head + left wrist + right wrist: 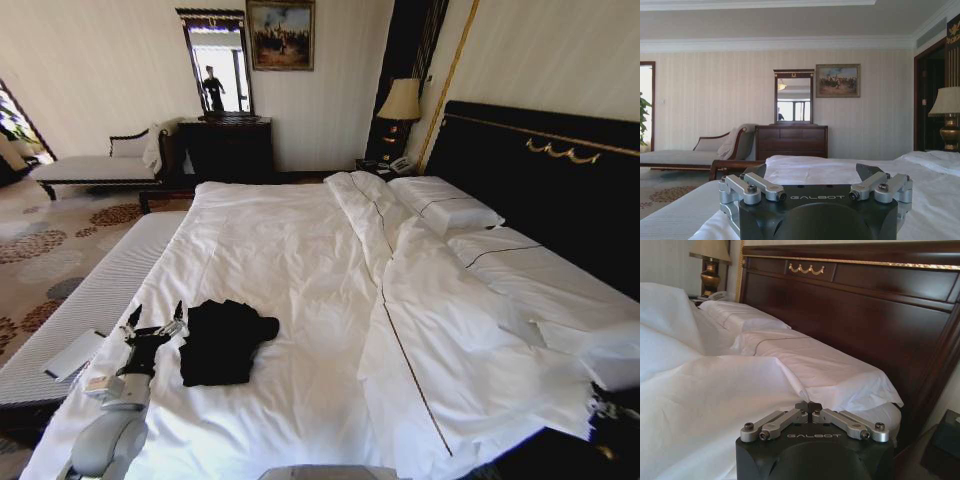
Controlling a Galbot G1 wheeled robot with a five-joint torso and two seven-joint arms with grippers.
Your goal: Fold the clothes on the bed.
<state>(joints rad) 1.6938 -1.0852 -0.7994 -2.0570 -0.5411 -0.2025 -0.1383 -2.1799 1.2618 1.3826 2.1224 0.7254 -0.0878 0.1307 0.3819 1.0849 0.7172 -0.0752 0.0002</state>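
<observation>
A bedroom, hotel-like in its furnishing: a large bed with white duvet and pillows against a dark gold-trimmed headboard, a bedside lamp, a dark dresser under a mirror, a framed painting, a chaise lounge and patterned carpet.

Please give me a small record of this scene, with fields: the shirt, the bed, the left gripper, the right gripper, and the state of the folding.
shirt: black T-shirt, bunched on the white duvet, near the bed's left edge
bed: white bedding, dark headboard
left gripper: open, just beside the shirt, touching nothing
right gripper: shut on the duvet's edge, near the pillows and headboard
folding: shirt not neatly folded
</observation>
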